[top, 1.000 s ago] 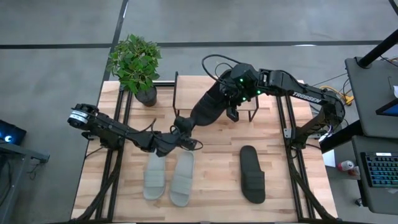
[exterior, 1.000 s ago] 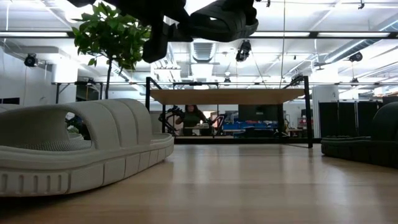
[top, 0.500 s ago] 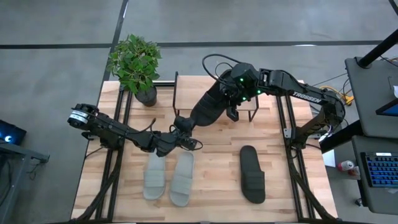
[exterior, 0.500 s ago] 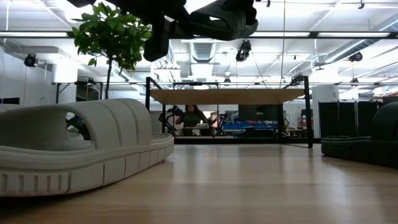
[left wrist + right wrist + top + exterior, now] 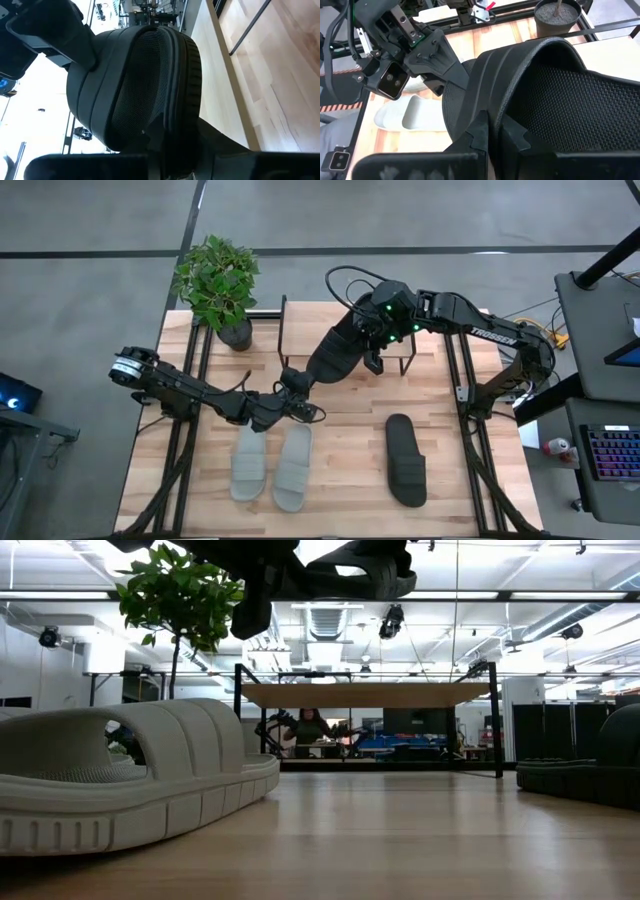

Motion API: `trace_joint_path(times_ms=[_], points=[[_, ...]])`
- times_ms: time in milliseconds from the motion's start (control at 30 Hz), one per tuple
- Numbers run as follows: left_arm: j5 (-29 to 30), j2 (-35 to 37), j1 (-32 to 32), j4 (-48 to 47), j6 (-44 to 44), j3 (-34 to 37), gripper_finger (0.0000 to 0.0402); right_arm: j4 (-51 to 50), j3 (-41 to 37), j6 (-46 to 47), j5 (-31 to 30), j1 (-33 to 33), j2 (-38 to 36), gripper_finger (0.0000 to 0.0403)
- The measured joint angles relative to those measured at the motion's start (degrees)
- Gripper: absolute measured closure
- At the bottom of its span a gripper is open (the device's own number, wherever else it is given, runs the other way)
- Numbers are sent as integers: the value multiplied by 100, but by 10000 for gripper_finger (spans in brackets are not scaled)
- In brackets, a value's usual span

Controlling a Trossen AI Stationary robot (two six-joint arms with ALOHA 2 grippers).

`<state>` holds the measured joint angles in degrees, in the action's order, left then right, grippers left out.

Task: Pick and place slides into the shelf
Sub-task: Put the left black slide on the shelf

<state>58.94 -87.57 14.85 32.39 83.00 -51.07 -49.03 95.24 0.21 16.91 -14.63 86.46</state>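
One black slide (image 5: 333, 352) hangs in the air above the shelf's (image 5: 365, 695) near-left corner, held between both grippers. My right gripper (image 5: 368, 340) is shut on its edge beside the strap, my left gripper (image 5: 290, 383) on its toe end. The other black slide (image 5: 405, 460) lies sole-down on the table at the near right. The pale pair (image 5: 272, 467) lies side by side, sole-down, near the table's front, left of centre. The shelf stands on its thin black legs (image 5: 283, 330) at the table's far middle. My left gripper pinches the rim of the sole at the toe end (image 5: 170, 142) between its two fingers. It comes in level from the table's near-left side, along the slide's length. The slide hangs clear of table and shelf. My right gripper pinches the sole's edge beside the strap (image 5: 492, 122) between its two fingers (image 5: 515, 135). It slants down from the table's far-right side. The slide stretches away from it toward my left gripper (image 5: 420, 55), clear of everything below.
A potted plant (image 5: 218, 280) stands at the table's far-left corner, beside the shelf. Bare table shows between the pale pair and the black slide. In the low view a person (image 5: 312, 730) sits in the room beyond the shelf.
My left gripper has closed on the toe end of the raised black slide. Both arms have stayed where they were, and the slide remains in the air between them.
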Motion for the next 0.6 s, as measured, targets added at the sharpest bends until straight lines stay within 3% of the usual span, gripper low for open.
trace_joint_path(times_ms=[367, 600], points=[[9, 0, 0, 10, -16, 0, 370, 15, 0, -77, -46, -2, 0, 384], [7, 0, 0, 23, -197, 37, 370, 29, 0, -181, -431, -2, 0, 315]])
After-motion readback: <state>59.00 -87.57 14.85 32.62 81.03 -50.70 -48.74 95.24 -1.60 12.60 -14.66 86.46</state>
